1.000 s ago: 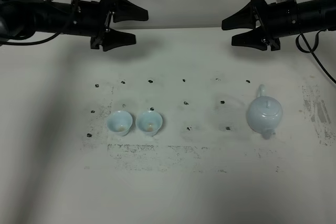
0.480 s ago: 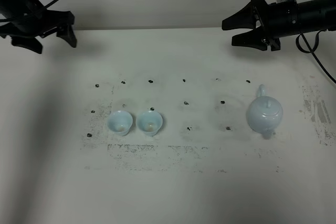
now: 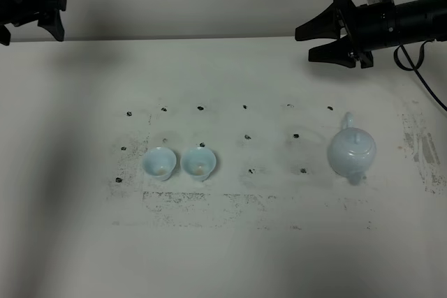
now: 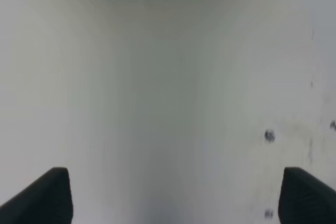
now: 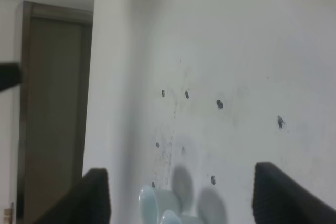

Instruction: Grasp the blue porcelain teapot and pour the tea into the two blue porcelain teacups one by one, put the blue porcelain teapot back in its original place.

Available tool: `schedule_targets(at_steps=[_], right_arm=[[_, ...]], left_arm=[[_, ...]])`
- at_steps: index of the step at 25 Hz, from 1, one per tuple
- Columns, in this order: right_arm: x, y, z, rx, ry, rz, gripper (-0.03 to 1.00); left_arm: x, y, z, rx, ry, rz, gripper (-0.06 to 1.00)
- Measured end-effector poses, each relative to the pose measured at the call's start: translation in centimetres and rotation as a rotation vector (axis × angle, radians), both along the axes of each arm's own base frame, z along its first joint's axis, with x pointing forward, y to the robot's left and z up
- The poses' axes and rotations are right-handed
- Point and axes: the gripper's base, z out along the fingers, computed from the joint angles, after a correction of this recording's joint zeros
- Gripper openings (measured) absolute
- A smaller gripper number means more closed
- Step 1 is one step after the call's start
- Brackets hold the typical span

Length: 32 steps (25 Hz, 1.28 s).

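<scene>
**Left arm gone to the corner; teapot not yet touched**

Exterior high: The left arm has swung away from the upper middle-left of the frame. It now sits in the far upper-left corner, partly cut off by the edge. The left jaws are spread and empty. The right arm has not shifted and stays at upper right. The right jaws are partly open and hold nothing, well apart from the teapot. The teapot stands upright on the surface, right of centre, lid on, unmoved. The cups stand side by side left of centre, also unmoved. Each shows a faint yellowish tint inside; I cannot tell whether it is tea.

Left wrist: Blurred. The jaw tips are far apart, with only bare surface and a few dark marks between them. No task thing is in view.

Right wrist: The jaw tips are partly apart with nothing between them. The cups just show past them. The teapot is out of view.

Judgement: With the left arm cleared off, any grasp on the teapot looks to fall to the right arm.
</scene>
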Motion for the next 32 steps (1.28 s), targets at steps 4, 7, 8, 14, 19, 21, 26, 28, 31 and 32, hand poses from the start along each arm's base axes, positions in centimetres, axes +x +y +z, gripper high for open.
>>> schedule_targets(at_steps=[4, 7, 8, 14, 19, 21, 26, 28, 31, 32], right_arm=[[0.0, 0.0, 0.0, 0.000, 0.000, 0.000, 0.55], [0.0, 0.0, 0.0, 0.000, 0.000, 0.000, 0.55], [0.0, 0.0, 0.0, -0.001, 0.001, 0.000, 0.55], [0.0, 0.0, 0.0, -0.001, 0.001, 0.000, 0.55], [0.0, 0.0, 0.0, -0.001, 0.001, 0.000, 0.55], [0.0, 0.0, 0.0, -0.001, 0.001, 0.000, 0.55], [0.0, 0.0, 0.0, -0.001, 0.001, 0.000, 0.55], [0.0, 0.0, 0.0, -0.002, 0.001, 0.000, 0.55], [0.0, 0.0, -0.1, -0.007, 0.001, 0.003, 0.55], [0.0, 0.0, -0.1, -0.009, 0.001, 0.004, 0.55]], left_arm=[[-4.6, -0.1, 0.8, 0.009, 0.074, 0.001, 0.76], [-9.0, -0.2, 1.3, 0.010, 0.121, -0.009, 0.76], [-10.3, -0.3, 1.3, 0.010, 0.135, -0.015, 0.76], [-19.7, -0.6, 0.9, 0.008, 0.200, -0.022, 0.76], [-26.6, -0.8, -0.6, 0.007, 0.221, -0.022, 0.76], [-29.1, -0.9, -1.5, 0.007, 0.212, -0.021, 0.76], [-33.9, -1.1, -3.6, 0.012, 0.090, -0.010, 0.76], [-35.9, -1.1, -4.4, 0.012, 0.037, -0.008, 0.76], [-38.4, -1.2, -4.9, 0.013, -0.055, -0.006, 0.76], [-39.1, -1.3, -4.6, 0.012, -0.110, -0.005, 0.76]])
